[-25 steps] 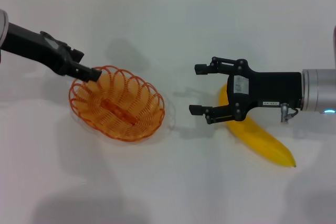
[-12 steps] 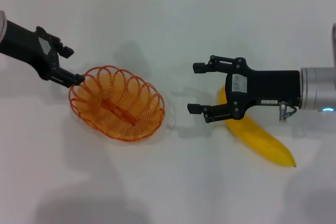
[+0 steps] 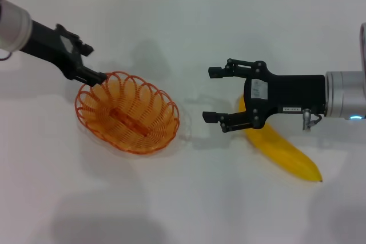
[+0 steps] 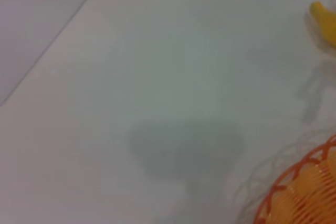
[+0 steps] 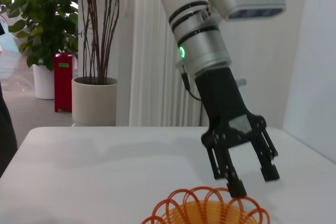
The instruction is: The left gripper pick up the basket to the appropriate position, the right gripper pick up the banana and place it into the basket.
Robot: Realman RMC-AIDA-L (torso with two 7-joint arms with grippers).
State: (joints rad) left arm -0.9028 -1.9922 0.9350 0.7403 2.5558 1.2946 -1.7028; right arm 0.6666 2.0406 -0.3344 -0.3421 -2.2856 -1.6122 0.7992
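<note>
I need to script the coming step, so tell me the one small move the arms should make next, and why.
Probably close the left gripper on the basket rim. In the right wrist view its open fingers straddle the rim's far edge without clamping it. The right gripper hangs open above the table, the banana lying beneath its body, ungrasped.

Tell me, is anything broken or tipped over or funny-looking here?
Nothing stands out. The basket sits flat and whole on the table, the left gripper open at its rim. The banana lies unmarked under the open right gripper.
</note>
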